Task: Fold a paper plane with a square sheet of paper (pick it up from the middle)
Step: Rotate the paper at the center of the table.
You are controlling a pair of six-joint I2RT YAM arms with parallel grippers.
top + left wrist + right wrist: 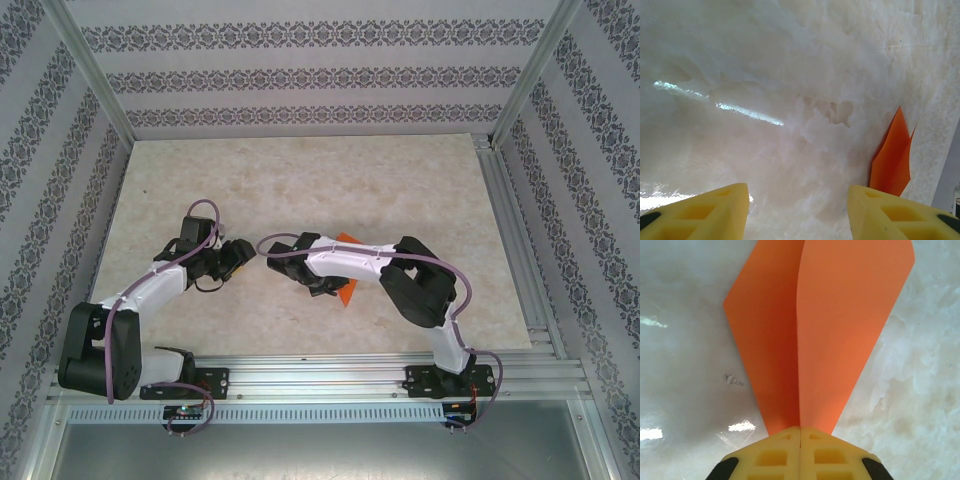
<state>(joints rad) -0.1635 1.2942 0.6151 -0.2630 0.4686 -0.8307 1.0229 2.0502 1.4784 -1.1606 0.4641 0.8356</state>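
The square sheet of paper stands folded as the paper plane [825, 325], a bright orange pointed kite shape with a centre crease. My right gripper [800, 429] is shut on its narrow pointed end, and the two wings fan out away from the yellow fingers [775, 455] above the table. In the top view, orange edges of the paper plane [346, 293] show beside the right gripper [328, 285]. My left gripper [797, 200] is open with nothing between its fingers, low over the table. The paper plane [892, 160] stands just beyond its right finger [890, 212]. In the top view the left gripper [240, 255] sits left of the right wrist.
The marbled beige table [300, 190] is enclosed by patterned walls [300, 70] and aluminium frame rails [515, 250]. A small white speck [732, 380] lies on the table left of the paper. Both arms meet near the table's middle front.
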